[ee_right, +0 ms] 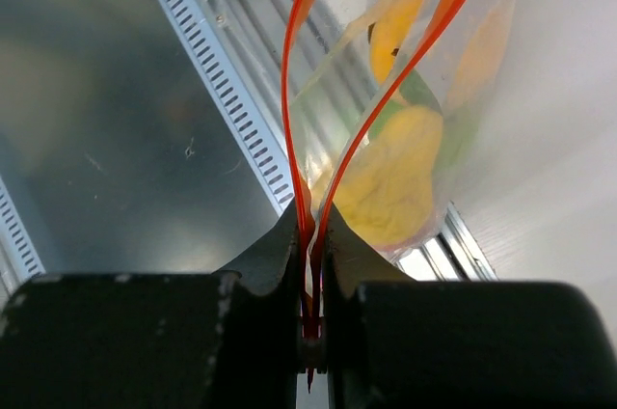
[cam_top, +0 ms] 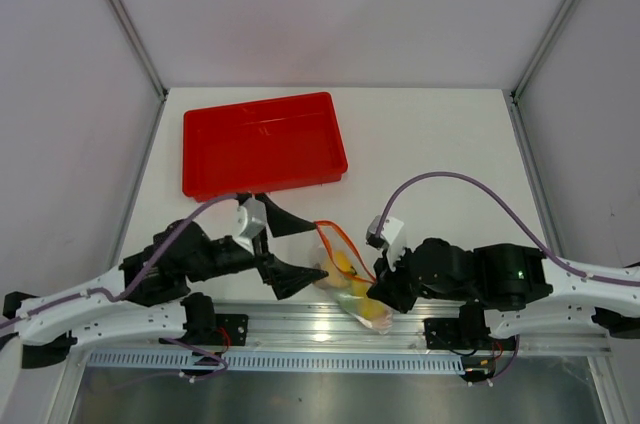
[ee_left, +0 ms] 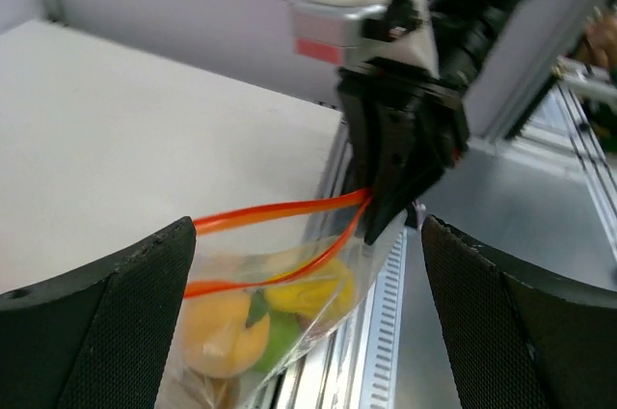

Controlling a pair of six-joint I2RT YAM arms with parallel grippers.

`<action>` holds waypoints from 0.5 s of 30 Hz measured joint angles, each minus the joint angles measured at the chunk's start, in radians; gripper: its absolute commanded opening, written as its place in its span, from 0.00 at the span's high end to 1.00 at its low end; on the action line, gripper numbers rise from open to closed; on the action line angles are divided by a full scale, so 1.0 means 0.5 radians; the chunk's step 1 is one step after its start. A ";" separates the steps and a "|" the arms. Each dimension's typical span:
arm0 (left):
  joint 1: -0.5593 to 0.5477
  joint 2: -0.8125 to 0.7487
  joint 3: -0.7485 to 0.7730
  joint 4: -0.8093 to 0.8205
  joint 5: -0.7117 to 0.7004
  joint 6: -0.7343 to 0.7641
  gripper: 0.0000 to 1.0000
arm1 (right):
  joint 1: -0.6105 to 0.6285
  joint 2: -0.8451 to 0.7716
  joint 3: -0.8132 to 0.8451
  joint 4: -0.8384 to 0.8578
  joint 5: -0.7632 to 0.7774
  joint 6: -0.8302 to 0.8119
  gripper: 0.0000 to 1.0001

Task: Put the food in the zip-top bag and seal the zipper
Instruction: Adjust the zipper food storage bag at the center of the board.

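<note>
The clear zip-top bag (cam_top: 352,284) hangs in the air above the table's near edge between my two grippers, with the food inside: a yellow piece (ee_left: 307,288), an orange-yellow peach (ee_left: 220,332) and a green apple (ee_left: 280,340). Its orange-red zipper (cam_top: 338,241) gapes open along most of its length. My right gripper (cam_top: 385,293) is shut on one end of the zipper (ee_right: 310,235), pinching both strips together. My left gripper (cam_top: 282,249) is open, its fingers (ee_left: 106,317) on either side of the bag's other end, gripping nothing.
A red tray (cam_top: 262,144) lies at the back left of the white table (cam_top: 440,144). The aluminium rail (cam_top: 330,329) runs along the near edge under the bag. A purple cable (cam_top: 470,184) arcs above the right arm.
</note>
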 measured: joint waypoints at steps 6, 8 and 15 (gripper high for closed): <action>0.000 0.332 0.105 0.070 0.620 0.457 0.00 | -0.031 -0.005 0.000 -0.001 -0.227 -0.080 1.00; 0.000 0.483 0.182 0.044 0.771 0.585 0.01 | -0.033 -0.018 0.000 -0.002 -0.290 -0.087 1.00; 0.000 0.771 0.314 -0.075 1.100 0.880 0.00 | -0.046 -0.117 0.000 -0.002 -0.390 -0.093 1.00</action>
